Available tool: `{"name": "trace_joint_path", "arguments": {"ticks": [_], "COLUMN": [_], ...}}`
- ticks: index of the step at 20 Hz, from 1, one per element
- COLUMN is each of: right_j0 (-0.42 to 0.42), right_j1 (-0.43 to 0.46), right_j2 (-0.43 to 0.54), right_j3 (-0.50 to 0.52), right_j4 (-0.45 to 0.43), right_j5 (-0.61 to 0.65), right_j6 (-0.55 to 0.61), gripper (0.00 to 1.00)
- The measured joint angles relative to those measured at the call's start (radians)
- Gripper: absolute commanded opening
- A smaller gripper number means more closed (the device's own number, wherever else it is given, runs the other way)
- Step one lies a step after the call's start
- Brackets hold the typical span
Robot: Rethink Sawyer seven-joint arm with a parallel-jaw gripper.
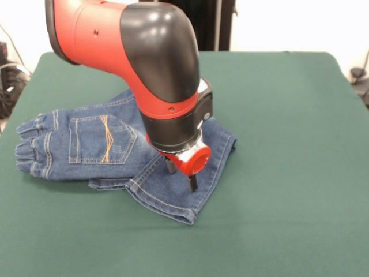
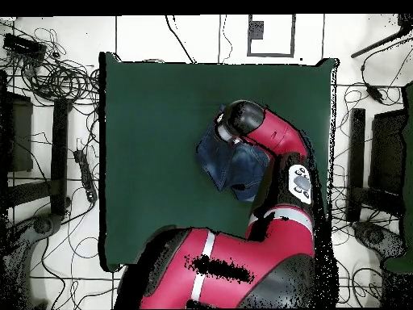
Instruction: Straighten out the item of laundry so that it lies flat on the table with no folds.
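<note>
While the arm (image 1: 144, 63) leans in over the cloth, one pair of jeans (image 1: 104, 150) lies folded left of centre on the one green table (image 1: 288, 173) | one gripper (image 1: 182, 175), two fingers apart, tips on the folded-over leg | one orange-stitched back pocket visible | waistband at left | no legible writing

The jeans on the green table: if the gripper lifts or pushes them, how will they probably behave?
The jeans are probably floppy: one leg already lies folded across the other under the gripper. Lifted at one point, the rest would likely hang and drag. Pushed, they may bunch on the table rather than slide.
</note>
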Motion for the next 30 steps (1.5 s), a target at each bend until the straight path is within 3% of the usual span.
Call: {"name": "trace_joint_path", "arguments": {"ticks": [8, 9, 25, 30], "right_j0": [0.000, 0.000, 0.013, 0.057], "right_j1": [0.000, -0.002, -0.016, -0.019], "right_j2": [0.000, 0.000, -0.002, -0.046], "right_j3": [0.000, 0.004, 0.033, 0.048], "right_j4": [0.000, 0.002, 0.002, 0.002], "right_j5": [-0.003, -0.013, -0.102, -0.130], "right_j6": [0.000, 0.000, 0.000, 0.009], "gripper": [1.00, 0.00, 0.00, 0.00]}}
